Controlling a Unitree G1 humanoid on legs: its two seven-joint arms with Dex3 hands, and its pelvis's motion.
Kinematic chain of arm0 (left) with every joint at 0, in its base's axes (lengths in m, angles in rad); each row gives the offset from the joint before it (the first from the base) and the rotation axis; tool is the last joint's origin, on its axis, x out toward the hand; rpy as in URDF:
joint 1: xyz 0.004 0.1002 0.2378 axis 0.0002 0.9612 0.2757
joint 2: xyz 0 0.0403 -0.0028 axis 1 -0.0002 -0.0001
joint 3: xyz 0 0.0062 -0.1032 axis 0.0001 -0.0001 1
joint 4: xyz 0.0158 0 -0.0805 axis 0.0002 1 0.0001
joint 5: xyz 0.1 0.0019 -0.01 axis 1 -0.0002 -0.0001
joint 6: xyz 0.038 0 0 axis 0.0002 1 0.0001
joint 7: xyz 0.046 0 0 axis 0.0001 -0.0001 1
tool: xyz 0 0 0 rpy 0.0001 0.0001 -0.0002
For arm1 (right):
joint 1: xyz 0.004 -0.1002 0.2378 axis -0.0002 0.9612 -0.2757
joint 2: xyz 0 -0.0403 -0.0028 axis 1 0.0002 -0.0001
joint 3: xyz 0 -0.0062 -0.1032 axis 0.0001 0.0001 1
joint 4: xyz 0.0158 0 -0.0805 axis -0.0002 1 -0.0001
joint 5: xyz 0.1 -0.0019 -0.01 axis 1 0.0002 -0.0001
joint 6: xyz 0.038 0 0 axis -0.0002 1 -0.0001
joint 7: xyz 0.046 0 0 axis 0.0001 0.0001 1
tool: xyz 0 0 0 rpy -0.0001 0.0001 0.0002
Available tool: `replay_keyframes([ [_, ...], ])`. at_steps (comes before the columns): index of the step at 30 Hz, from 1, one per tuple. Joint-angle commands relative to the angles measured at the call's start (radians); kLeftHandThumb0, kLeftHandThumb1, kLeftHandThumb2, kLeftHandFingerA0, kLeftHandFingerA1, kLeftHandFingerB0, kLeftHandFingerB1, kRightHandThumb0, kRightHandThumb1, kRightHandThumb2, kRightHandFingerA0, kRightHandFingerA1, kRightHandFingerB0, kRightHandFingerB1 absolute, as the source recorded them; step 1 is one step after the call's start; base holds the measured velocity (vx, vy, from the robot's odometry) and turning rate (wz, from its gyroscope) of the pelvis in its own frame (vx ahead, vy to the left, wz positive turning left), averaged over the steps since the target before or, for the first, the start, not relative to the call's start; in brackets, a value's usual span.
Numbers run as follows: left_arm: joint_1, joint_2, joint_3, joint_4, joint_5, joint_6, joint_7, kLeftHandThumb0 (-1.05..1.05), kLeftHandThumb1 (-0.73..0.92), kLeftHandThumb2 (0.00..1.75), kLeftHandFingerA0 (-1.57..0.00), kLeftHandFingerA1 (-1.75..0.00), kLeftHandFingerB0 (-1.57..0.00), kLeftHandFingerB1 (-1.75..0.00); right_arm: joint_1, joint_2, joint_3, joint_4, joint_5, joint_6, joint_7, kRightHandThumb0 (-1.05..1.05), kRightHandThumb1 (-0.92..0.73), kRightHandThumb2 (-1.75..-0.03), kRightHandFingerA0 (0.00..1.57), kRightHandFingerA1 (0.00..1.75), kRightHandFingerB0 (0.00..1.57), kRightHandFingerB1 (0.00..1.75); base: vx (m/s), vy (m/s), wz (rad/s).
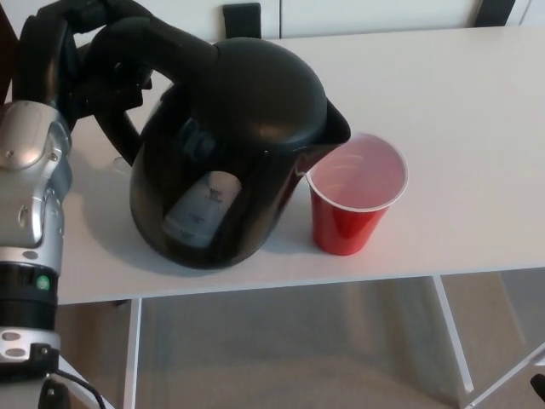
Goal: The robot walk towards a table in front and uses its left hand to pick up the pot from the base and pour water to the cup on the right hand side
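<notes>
Furthest left of the kettle (234,153), a silver and black forearm (30,221) rises along the picture's edge. At its top, the left robot hand (64,55) is closed around the kettle's black handle (145,43), up and to the left of the kettle's body, with its fingers wrapped over the top of the grip. Only a dark tip of the right robot hand is in the picture, at the lower right edge.

The kettle is black and glossy, with a rounded lid and a pale water window (202,207) low on the side facing the camera. It is tilted to the right, handle high and spout low. Whether its bottom touches the white desk (460,94) cannot be told from this angle. No separate base shows under it.

Right of the kettle's body, its pointed spout (336,132) reaches over the near left rim of a red cup (353,200). The cup stands upright on the desk just beside the kettle, its white inside open to view. No stream of water can be made out, and it is not clear whether any water lies in the cup.

Beyond the cup, further right from the kettle, the desk top runs on bare. Below and right of the kettle, a white desk leg (451,332) slants down toward the floor (298,349).
</notes>
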Motion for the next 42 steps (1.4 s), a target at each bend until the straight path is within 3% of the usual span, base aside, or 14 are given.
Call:
replay_keyframes([
  [1, -0.049, 0.020, 0.010, -0.025, 0.009, 0.006, 0.029, -0.11, 0.73, 0.81, -0.75, -1.65, -0.77, -1.33, 0.004, -0.003, -0.004, -0.016, 0.005, 0.024, -0.035, -0.25, -0.52, -0.67, 0.42, 0.78, 0.37, 0.50, 0.00, 0.000, 0.00],
  [15, -0.137, 0.071, 0.039, 0.010, 0.017, 0.003, 0.035, -0.11, 0.68, 0.88, -0.80, -1.64, -0.80, -1.32, -0.021, -0.021, 0.003, 0.012, -0.005, 0.010, -0.017, -0.29, -0.51, -0.66, 0.36, 0.68, 0.34, 0.49, 0.00, 0.000, 0.00],
  [20, -0.154, 0.088, 0.010, 0.017, 0.066, -0.023, 0.058, -0.12, 0.67, 0.89, -0.83, -1.59, -0.83, -1.23, -0.020, -0.017, 0.003, -0.011, 0.005, 0.025, -0.026, -0.28, -0.50, -0.65, 0.40, 0.77, 0.34, 0.49, 0.00, 0.000, 0.00],
  [27, -0.136, 0.130, -0.104, 0.012, 0.227, -0.171, 0.129, -0.14, 0.70, 0.82, -0.76, -1.60, -0.76, -1.28, -0.033, -0.018, -0.002, -0.007, 0.013, 0.025, -0.026, -0.28, -0.49, -0.67, 0.40, 0.80, 0.36, 0.52, 0.00, 0.000, 0.00],
  [33, -0.135, 0.187, -0.234, 0.001, 0.420, -0.267, 0.236, -0.09, 0.75, 0.74, -0.73, -1.72, -0.66, -1.46, -0.045, -0.021, 0.001, -0.016, 0.009, 0.038, -0.042, -0.26, -0.50, -0.67, 0.42, 0.74, 0.37, 0.50, 0.00, 0.000, 0.00],
  [42, -0.145, 0.227, -0.380, -0.041, 0.613, -0.316, 0.370, -0.08, 0.74, 0.73, -0.72, -1.67, -0.73, -1.44, -0.061, -0.019, -0.001, -0.012, 0.010, 0.046, -0.057, -0.26, -0.51, -0.65, 0.42, 0.76, 0.39, 0.53, 0.00, 0.000, 0.00],
])
